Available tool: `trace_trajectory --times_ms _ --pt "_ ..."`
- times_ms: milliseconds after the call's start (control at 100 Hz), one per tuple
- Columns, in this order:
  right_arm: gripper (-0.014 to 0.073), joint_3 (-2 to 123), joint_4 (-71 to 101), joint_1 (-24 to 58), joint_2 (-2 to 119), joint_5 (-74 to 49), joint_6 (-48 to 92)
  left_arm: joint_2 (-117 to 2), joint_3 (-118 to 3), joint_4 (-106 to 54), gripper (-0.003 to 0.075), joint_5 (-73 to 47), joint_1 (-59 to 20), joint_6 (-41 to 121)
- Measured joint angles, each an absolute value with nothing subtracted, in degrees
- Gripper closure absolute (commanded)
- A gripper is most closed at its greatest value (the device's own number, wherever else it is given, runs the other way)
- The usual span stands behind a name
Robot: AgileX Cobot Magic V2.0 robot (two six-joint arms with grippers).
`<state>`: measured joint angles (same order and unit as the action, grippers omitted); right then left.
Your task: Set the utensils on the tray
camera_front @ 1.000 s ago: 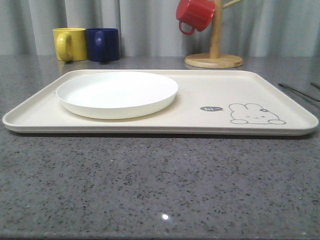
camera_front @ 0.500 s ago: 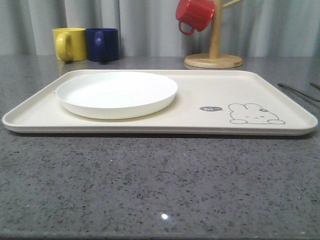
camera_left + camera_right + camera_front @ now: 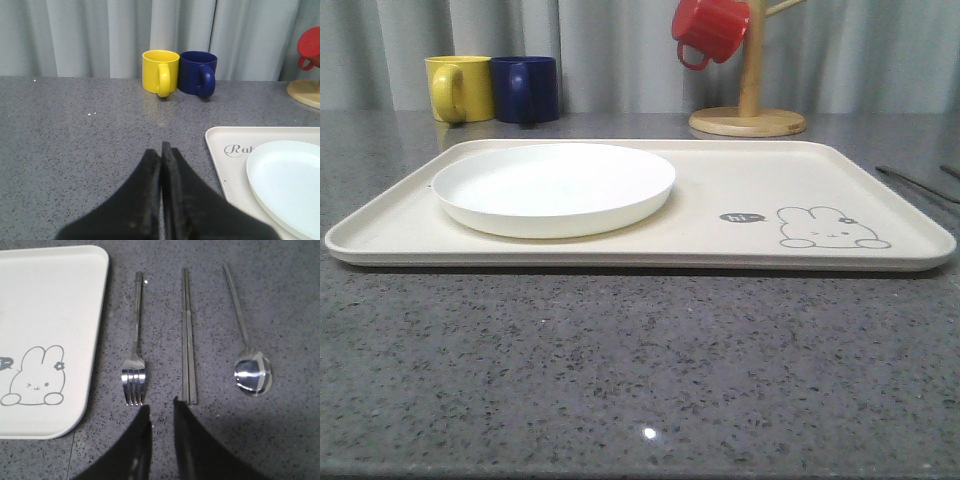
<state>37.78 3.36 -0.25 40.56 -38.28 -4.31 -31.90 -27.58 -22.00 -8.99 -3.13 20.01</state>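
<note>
Right hand [image 3: 161,412] slightly parted, empty, near fork [image 3: 135,365] and chopsticks [image 3: 188,335], left hand [image 3: 161,152] clenched, empty

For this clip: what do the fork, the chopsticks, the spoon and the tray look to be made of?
Fork, chopsticks and spoon: apparently polished metal, likely steel; silver with bright mirror-like glints, strongest in the spoon bowl. Tray: probably plastic or melamine, though the look leaves it open; matte cream surface, moulded rounded corners and low rim, printed grey rabbit.

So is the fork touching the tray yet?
Apart. The right wrist view shows bare countertop between the fork and the tray rim.
</note>
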Motion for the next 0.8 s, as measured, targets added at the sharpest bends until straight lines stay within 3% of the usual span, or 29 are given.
trace_trajectory --times_ms 110,390,800 --pt "0.0164 37.78 3.52 -0.25 40.59 -39.06 -4.31 -31.90 -27.58 -22.00 0.0738 -8.99 -3.13 20.01" --pt "0.0170 40.35 3.76 -0.25 42.73 -41.67 -3.93 -31.90 -27.58 -22.00 0.0738 -8.99 -3.13 20.01" --pt "0.0170 55.77 7.10 2.66 65.34 -42.42 1.55 -31.90 -27.58 -22.00 0.0738 -8.99 -3.13 20.01"
